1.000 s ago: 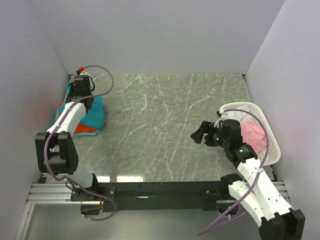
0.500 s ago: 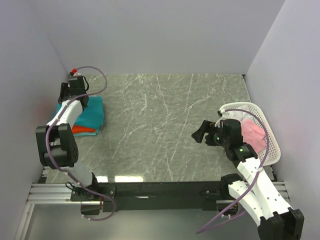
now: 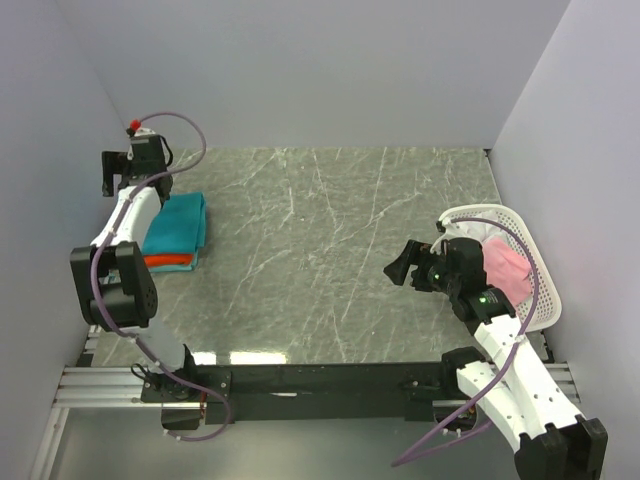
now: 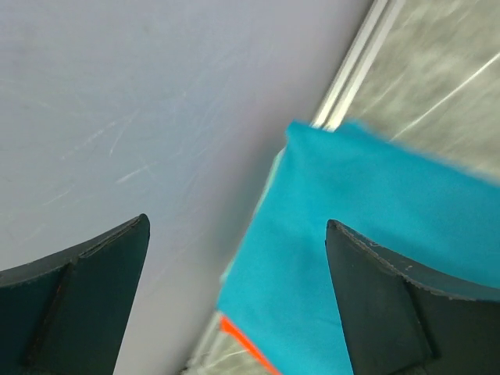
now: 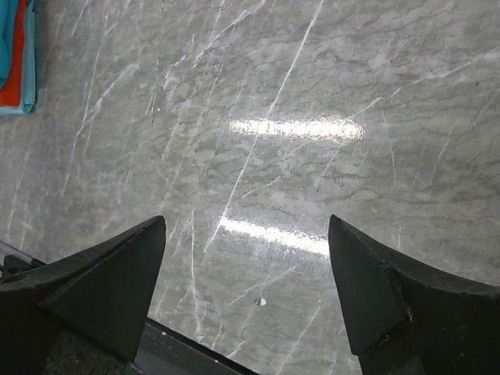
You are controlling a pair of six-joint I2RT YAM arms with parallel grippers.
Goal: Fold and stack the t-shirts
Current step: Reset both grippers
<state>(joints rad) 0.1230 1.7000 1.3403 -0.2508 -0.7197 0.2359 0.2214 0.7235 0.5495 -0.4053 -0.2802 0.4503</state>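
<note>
Left tool (image 4: pixel 236 225) spread wide near folded teal-blue t-shirt (image 4: pixel 375 250).

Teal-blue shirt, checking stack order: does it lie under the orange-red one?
No, the teal-blue shirt lies on top, the orange-red shirt showing only beneath its near edge.

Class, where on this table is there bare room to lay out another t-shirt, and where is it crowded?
Free: the marble table's middle and back, between the folded teal-blue t-shirt at the left wall and the white basket at right. Crowded: the left edge by that shirt, and around the basket and the right arm's fingers.
</note>
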